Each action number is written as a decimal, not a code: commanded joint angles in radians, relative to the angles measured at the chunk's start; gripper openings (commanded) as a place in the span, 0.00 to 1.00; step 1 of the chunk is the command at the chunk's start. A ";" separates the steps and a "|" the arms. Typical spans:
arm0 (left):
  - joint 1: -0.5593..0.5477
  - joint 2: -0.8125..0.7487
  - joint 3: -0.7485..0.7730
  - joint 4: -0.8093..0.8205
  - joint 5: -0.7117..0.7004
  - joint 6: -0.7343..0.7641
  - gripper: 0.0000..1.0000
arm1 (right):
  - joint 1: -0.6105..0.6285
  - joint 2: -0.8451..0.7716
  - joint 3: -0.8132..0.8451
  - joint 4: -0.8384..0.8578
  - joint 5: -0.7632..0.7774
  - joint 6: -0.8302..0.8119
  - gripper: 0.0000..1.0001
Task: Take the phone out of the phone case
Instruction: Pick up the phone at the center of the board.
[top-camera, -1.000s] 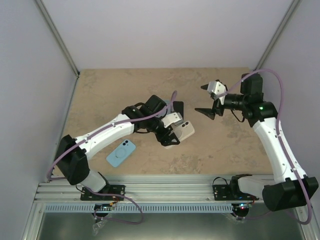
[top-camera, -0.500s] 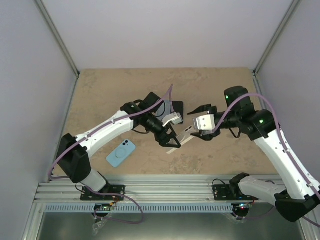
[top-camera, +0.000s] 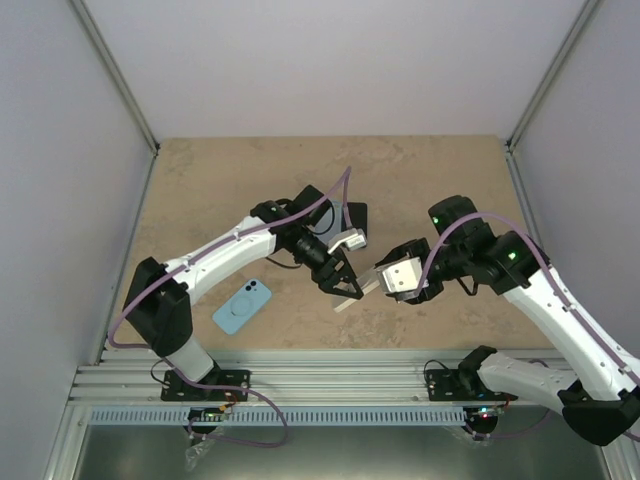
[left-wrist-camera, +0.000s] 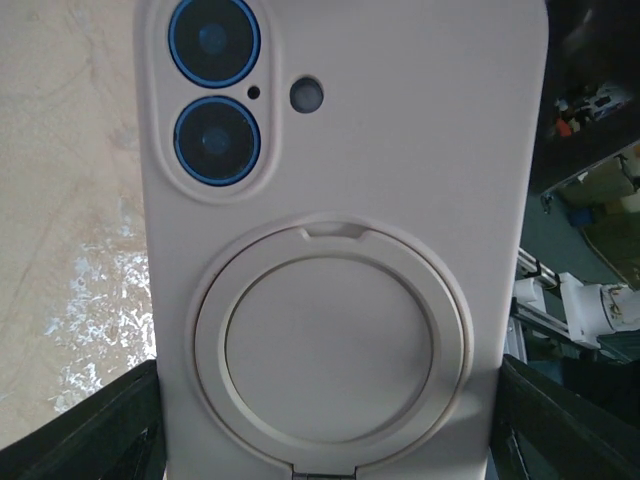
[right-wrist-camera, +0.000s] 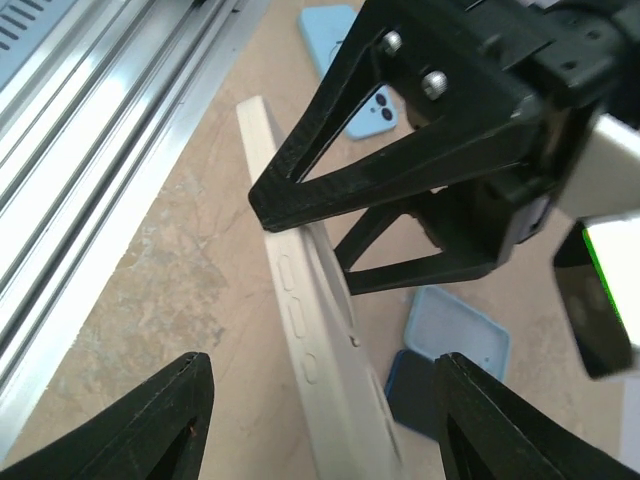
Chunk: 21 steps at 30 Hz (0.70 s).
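Tabletop (top-camera: 420, 170): tan stone look, walled on three sides, both arms working over its middle.

Right arm (top-camera: 540, 290): the biggest change. A second ago its pincer was just behind and to the right of the case, spread wide; it has now swung in to the centre and faces the left arm (top-camera: 220, 250). The left arm has barely shifted, only rolling its wrist so the load now presents edge-on.

Left pincer (top-camera: 343, 283): clamped on the phone case (left-wrist-camera: 345, 250), a finger on each long side, holding it off the tabletop. That grip is unchanged over the last second.

Right pincer (right-wrist-camera: 322, 365): narrowing from full spread but not closed. Its wrist view shows a finger on either side of the case's free end with a gap on both sides, so no contact yet.

Phone case: cream, ring stand on the back, tilted in the air between the two pincers.

Phone (left-wrist-camera: 214, 45): in the case, with blue-rimmed lenses filling the camera cutout. Nothing is extracted yet.

Meaning, as a judgement: this is the handover into a two-handed peel. The right pincer is setting up a grab on the free end, probably to pry or pull while the left anchors. Risk: pinching case and phone together would lock them.

Small stuff: a light blue case (top-camera: 243, 305) lies flat near the left arm; I can't tell at this size whether it holds a phone. A dark flat item (top-camera: 352, 215) sits behind the left wrist.
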<state>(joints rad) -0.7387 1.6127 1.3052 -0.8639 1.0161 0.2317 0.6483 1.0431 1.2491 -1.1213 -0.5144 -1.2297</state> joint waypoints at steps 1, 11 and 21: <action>0.003 0.015 0.045 -0.023 0.100 0.030 0.36 | 0.047 0.012 -0.024 0.023 0.088 0.041 0.60; 0.002 0.044 0.051 -0.045 0.121 0.035 0.34 | 0.126 0.045 -0.075 0.062 0.184 0.058 0.44; 0.003 0.073 0.058 -0.085 0.162 0.056 0.32 | 0.187 0.045 -0.087 0.083 0.272 0.027 0.25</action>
<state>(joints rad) -0.7387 1.6768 1.3251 -0.9287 1.0920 0.2535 0.8097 1.0920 1.1767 -1.0515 -0.3019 -1.1858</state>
